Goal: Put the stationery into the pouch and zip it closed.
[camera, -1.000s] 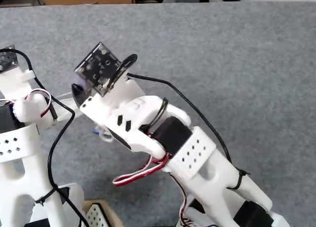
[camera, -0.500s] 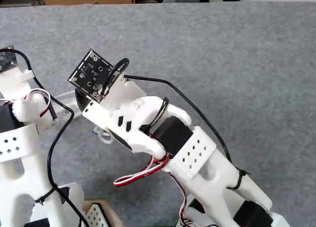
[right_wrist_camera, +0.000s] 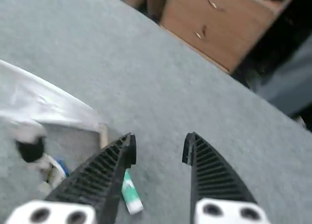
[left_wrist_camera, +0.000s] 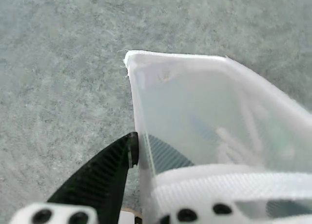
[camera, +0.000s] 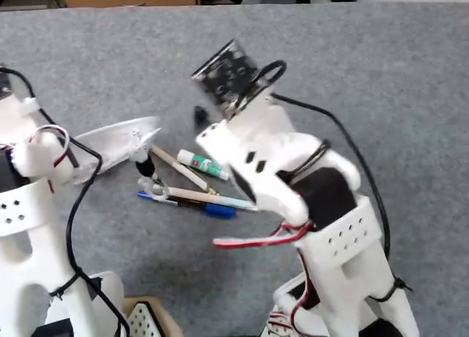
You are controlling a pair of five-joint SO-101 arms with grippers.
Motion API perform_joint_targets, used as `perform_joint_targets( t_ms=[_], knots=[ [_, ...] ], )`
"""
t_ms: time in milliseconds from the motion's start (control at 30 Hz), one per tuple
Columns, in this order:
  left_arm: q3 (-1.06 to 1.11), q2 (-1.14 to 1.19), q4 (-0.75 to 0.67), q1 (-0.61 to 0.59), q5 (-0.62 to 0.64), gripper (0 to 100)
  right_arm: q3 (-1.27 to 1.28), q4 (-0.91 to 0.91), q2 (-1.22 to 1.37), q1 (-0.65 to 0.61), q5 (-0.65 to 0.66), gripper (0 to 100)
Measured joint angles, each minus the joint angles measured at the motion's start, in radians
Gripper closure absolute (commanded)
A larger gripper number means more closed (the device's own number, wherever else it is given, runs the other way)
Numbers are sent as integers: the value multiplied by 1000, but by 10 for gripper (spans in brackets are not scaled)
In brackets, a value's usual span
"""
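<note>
My left gripper (left_wrist_camera: 139, 156) is shut on one edge of the clear pouch (left_wrist_camera: 204, 117), which it holds up off the grey surface. From above, the pouch (camera: 117, 139) hangs at the left. Beside its mouth lie several loose stationery pieces: a green and white glue stick (camera: 204, 163), a blue pen (camera: 192, 204), a cream pen (camera: 212, 198) and a pencil (camera: 179, 167). My right gripper (right_wrist_camera: 160, 146) hovers open and empty above the glue stick (right_wrist_camera: 130, 195), a little way from the pouch (right_wrist_camera: 44, 104).
A wooden cabinet (right_wrist_camera: 219, 24) stands past the far edge of the grey table (camera: 381, 80). A tan piece with a perforated white plate sits at the near edge between the arm bases. Bare grey surface stretches to the right and back.
The right arm has swung to the right and away from the pouch, uncovering the pens and glue stick. The left arm has kept nearly still with the pouch.
</note>
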Motion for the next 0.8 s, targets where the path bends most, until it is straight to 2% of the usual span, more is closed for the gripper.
perform_joint_targets(
  t_ms=[100, 267, 467, 633, 800],
  knots=[
    [0, 0, 0, -43, 23, 973, 91, 0, 0, 55, 0, 828],
    [-6, 0, 0, -147, 52, 973, 308, -68, 0, 68, 0, 826],
    [-6, 0, 0, -166, 57, 972, 505, -218, 49, 68, 26, 825],
    [-6, 0, 0, -166, 57, 972, 470, -253, 282, 54, 104, 828],
    [-6, 0, 0, -166, 46, 972, 261, -255, 609, 28, 138, 828]
  ],
)
